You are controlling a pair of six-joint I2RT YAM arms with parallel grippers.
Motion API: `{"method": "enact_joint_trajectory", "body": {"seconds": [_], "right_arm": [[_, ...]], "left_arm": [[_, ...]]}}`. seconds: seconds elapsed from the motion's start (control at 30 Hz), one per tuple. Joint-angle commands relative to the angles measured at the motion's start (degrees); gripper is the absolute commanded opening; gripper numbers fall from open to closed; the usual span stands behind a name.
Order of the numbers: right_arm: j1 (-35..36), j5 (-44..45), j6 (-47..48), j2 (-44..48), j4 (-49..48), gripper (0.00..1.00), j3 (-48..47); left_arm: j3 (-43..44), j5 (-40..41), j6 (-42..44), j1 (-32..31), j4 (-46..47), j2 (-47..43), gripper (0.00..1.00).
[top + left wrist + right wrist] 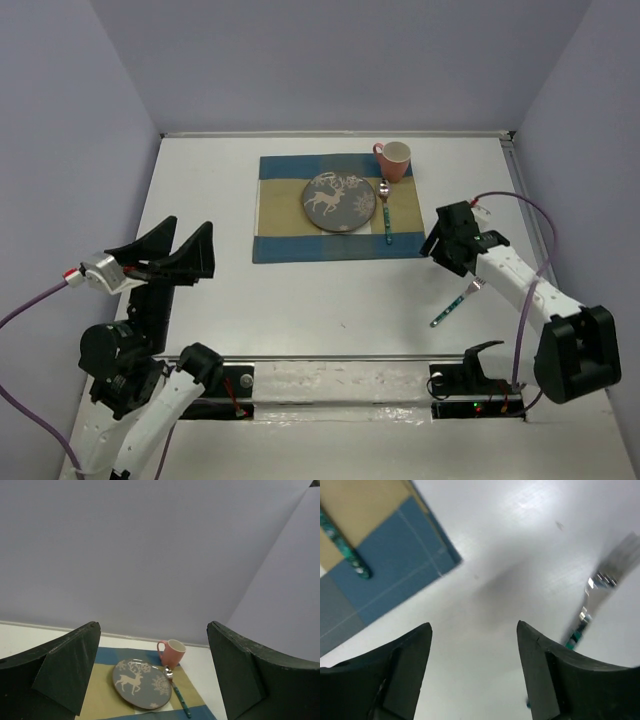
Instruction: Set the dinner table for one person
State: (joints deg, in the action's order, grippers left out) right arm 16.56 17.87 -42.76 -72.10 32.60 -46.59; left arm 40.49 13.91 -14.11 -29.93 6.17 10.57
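The table (300, 300) is the white top that fills the floor of the top view, running from the arm bases out to the far wall. A blue-and-tan mat (285, 235) lies on its far middle part. On the mat, about at its centre, sits a grey plate (339, 200) with a white deer on it. A pink mug (393, 160) stands at the mat's far right corner, its handle to the left. A spoon (385, 212) lies on the mat just beside the plate's right edge, with its bowl at the far end and its teal handle pointing toward the near side.

A fork (455, 303) lies off the mat on bare table at the near right. It is slanted, with the tines up toward the right arm and the teal handle down to the near left. In the right wrist view it is blurred.

The right gripper (440, 250) hangs over the table between the mat's near right corner and the fork. Its fingers are spread wide with nothing between them.

The left gripper (191, 224) is raised over the table's left side, well apart from the mat. Its fingers are also wide and empty, and its camera looks across at the plate, mug and spoon.
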Motion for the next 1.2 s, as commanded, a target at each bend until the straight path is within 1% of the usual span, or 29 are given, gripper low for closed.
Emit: {"method": "enact_joint_trajectory", "body": {"seconds": [0.0,0.07,0.17,0.2,0.47,0.53,0.6,0.67,0.7,0.77,0.8,1.0,1.07,1.13,1.17], "right_arm": [[-1.43,4.81,-10.49,6.35,15.54,0.82,0.97],[-2.75,4.54,-12.42,7.05,18.28,0.81,1.67],[-6.18,2.09,-14.01,7.50,19.34,0.79,5.01],[-6.71,1.47,-14.36,7.41,19.00,0.77,5.89],[-6.71,-1.61,-16.30,2.49,17.23,0.71,6.86],[-6.71,-1.34,-16.47,1.61,16.54,0.66,6.86],[-6.71,-2.22,-16.65,0.56,15.74,0.56,7.21],[-6.71,-3.53,-17.09,-0.93,14.78,0.49,7.56],[-6.71,-4.06,-17.09,-1.12,14.16,0.49,7.56],[-6.71,-4.94,-17.27,-1.56,12.24,0.44,8.79],[-6.71,-4.95,-17.35,-2.08,11.79,0.39,9.14],[-6.71,-5.65,-17.18,-3.67,9.15,0.37,10.90],[-6.71,-5.48,-16.48,-3.67,9.15,0.39,10.64],[-6.71,-5.13,-16.04,-3.49,9.15,0.39,10.47],[-6.71,-4.60,-15.51,-3.49,8.89,0.37,10.38]], "left_arm": [[1.08,1.11,0.66,-2.76,2.79,-3.96,0.99],[1.17,2.16,0.84,-3.64,2.70,-5.03,0.99],[1.17,3.57,1.36,-5.13,2.61,-6.96,0.99],[1.17,3.84,1.54,-5.92,2.53,-7.75,0.99],[1.26,5.16,2.07,-9.53,2.26,-9.42,0.99],[1.26,5.42,2.24,-9.88,2.26,-10.04,0.99],[1.17,5.86,2.33,-9.88,2.18,-10.30,0.99],[1.08,6.48,2.59,-10.06,2.17,-10.30,0.99],[1.08,6.65,2.68,-10.06,2.18,-10.30,0.99],[1.08,6.74,2.77,-10.23,2.18,-10.30,0.99],[1.08,6.74,2.77,-10.32,2.18,-10.30,0.99],[0.91,7.18,2.86,-10.32,2.00,-10.30,0.99],[0.91,7.27,3.03,-10.32,2.09,-10.30,0.99],[0.82,7.45,3.03,-10.32,2.09,-10.30,0.99],[0.82,7.45,2.95,-10.32,2.09,-10.30,0.99]]}}
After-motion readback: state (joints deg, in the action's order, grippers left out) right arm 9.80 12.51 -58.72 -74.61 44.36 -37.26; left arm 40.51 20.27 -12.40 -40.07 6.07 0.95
